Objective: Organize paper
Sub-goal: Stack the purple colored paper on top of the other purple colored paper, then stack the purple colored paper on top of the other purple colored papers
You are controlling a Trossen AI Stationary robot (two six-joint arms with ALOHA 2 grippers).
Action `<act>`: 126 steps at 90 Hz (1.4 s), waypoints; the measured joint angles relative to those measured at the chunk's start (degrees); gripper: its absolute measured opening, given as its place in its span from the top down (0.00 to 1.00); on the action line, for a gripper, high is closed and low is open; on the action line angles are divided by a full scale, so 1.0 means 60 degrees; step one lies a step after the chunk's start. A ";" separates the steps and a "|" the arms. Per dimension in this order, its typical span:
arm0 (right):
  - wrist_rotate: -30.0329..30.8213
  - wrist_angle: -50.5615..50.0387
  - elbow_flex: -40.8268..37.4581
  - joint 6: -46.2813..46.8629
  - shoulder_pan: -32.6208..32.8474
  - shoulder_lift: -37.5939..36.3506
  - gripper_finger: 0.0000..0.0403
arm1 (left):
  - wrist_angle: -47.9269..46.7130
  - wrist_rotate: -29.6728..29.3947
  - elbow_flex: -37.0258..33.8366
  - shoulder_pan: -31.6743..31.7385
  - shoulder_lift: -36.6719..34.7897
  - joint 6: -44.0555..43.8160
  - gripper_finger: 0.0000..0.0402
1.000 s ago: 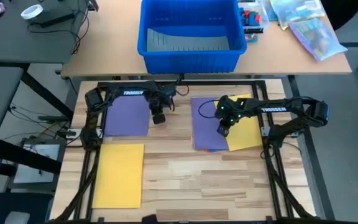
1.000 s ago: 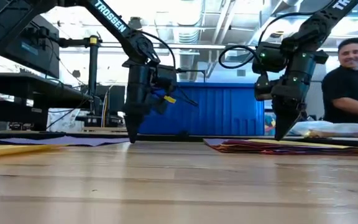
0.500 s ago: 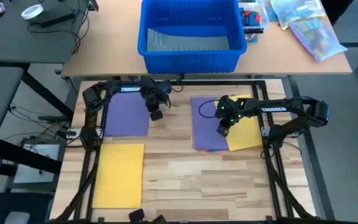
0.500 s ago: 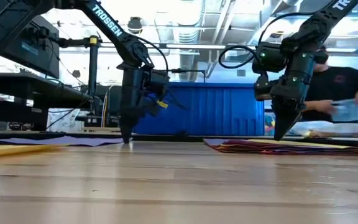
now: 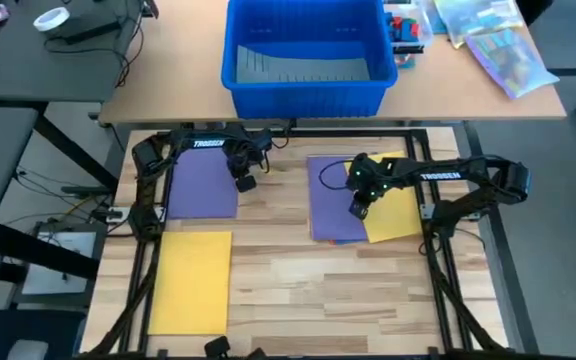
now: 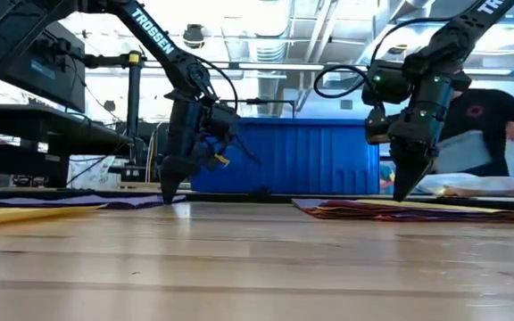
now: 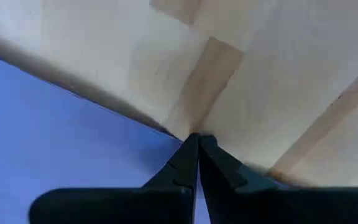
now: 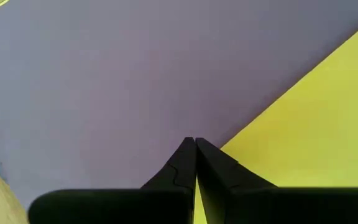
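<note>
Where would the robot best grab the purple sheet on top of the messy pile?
Probably by an edge or corner. The purple sheet lies flat on the stack, so nothing stands up to pinch. Its left edge, bordering bare table, looks easiest to lift from that side. The right gripper, fingers shut, rests near its right edge.

Pale wood worktop (image 5: 298,275); blue bin (image 5: 308,55) on desk behind; grey floor; ceiling pipes, bright lights overhead.
</note>
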 joint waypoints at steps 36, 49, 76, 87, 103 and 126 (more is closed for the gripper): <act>0.0000 0.0000 0.0000 0.0029 -0.0004 0.0000 1.00 | 0.1402 0.1788 0.0022 -0.0641 -0.1535 -0.1296 1.00; 0.0000 0.0000 0.0000 0.0075 -0.0002 0.0000 1.00 | 0.2491 0.3011 0.0022 -0.0960 -0.1610 -0.2042 1.00; 0.0000 0.0118 0.0000 0.0341 -0.0004 0.0000 0.99 | 0.5166 0.4278 0.0033 -0.1623 -0.1552 -0.3874 0.98; 0.0000 0.0126 0.0061 0.0644 -0.0046 0.0000 0.91 | 0.5770 0.4357 0.0036 -0.1754 -0.1538 -0.4569 0.89; 0.0000 -0.0431 0.0782 0.0642 -0.0399 -0.0129 0.75 | 0.6649 0.4320 0.0036 -0.1883 -0.1538 -0.5098 0.74; 0.0648 -0.1616 0.1836 0.0345 -0.1867 -0.0350 0.62 | 0.8005 0.4010 0.0028 -0.2444 -0.0912 -0.4893 0.70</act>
